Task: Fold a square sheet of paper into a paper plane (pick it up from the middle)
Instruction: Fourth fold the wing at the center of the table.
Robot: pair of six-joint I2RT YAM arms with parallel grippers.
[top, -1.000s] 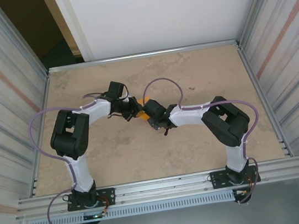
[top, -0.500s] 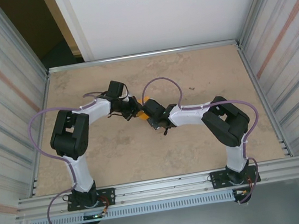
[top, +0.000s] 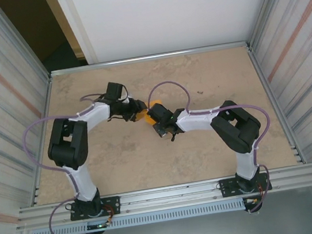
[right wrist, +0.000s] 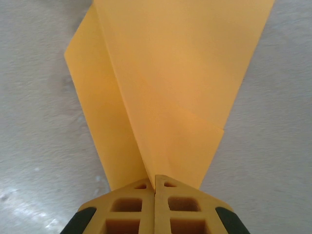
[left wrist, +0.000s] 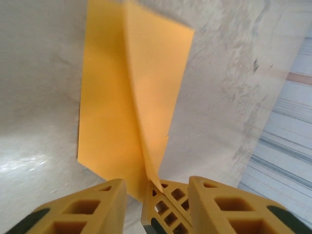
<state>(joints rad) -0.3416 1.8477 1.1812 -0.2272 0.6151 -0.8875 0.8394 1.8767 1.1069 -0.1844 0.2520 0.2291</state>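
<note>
The sheet of paper is folded into a narrow pointed orange paper plane (right wrist: 170, 87) with a raised centre crease. My right gripper (right wrist: 155, 179) is shut on the crease at the plane's narrow end, and the wings spread away from it over the table. In the left wrist view the plane (left wrist: 126, 97) hangs just ahead of my left gripper (left wrist: 156, 184). That gripper is open, its jaws standing either side of the right gripper's fingers (left wrist: 168, 207) and touching no paper. From above, the left gripper (top: 136, 109) and the right gripper (top: 151, 116) meet mid-table with orange paper (top: 143, 117) between them.
The tan table (top: 196, 70) is bounded by a metal rim and pale striped walls (top: 295, 74) on both sides. Purple cables loop off both arms. The right arm's elbow (top: 236, 126) sits right of centre, the left arm's (top: 67, 144) at the left.
My left gripper has opened and let go of the paper, and its arm has drawn slightly back to the left. My right gripper has shut fully on the crease.
</note>
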